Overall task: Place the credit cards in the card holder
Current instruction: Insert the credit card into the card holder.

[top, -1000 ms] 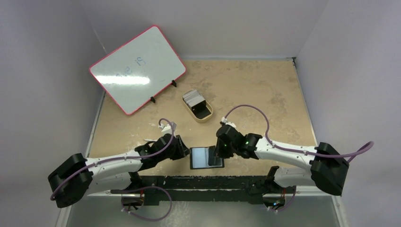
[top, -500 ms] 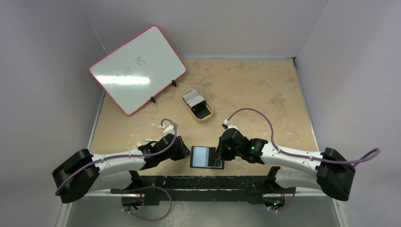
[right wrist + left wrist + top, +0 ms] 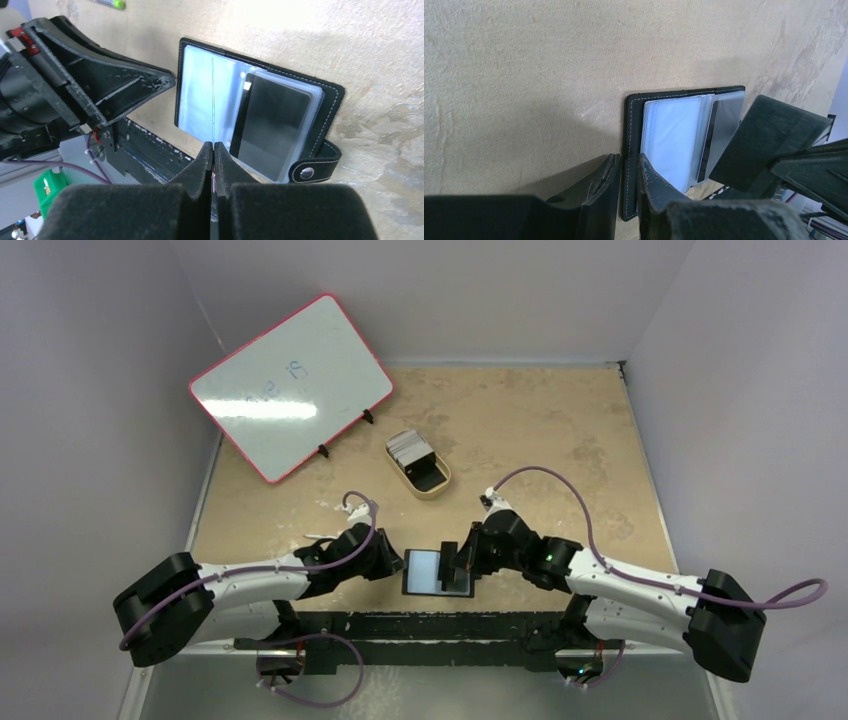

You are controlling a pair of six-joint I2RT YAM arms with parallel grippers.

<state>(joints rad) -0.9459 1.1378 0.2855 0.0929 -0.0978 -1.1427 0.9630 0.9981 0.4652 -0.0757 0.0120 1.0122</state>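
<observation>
The black card holder (image 3: 425, 573) lies open near the table's front edge, showing bluish clear sleeves (image 3: 197, 95) and a dark card in the right-hand sleeve (image 3: 272, 127). Its snap tab (image 3: 307, 172) sticks out to the right. My left gripper (image 3: 396, 562) is closing on the holder's left cover edge (image 3: 629, 150). My right gripper (image 3: 458, 562) is shut on a thin credit card seen edge-on (image 3: 213, 100), which stands upright over the open sleeves. The stack of whitish-grey credit cards (image 3: 408, 445) sits in a tan oval tin (image 3: 432, 484) further back.
A pink-framed whiteboard (image 3: 290, 385) leans on its stand at the back left. A black rail (image 3: 430, 625) runs along the table's near edge just in front of the holder. White walls close in both sides and the back.
My right elbow has swung further right while its gripper stayed over the holder. The thin card now stands upright over the holder's middle. My left gripper has barely moved.
</observation>
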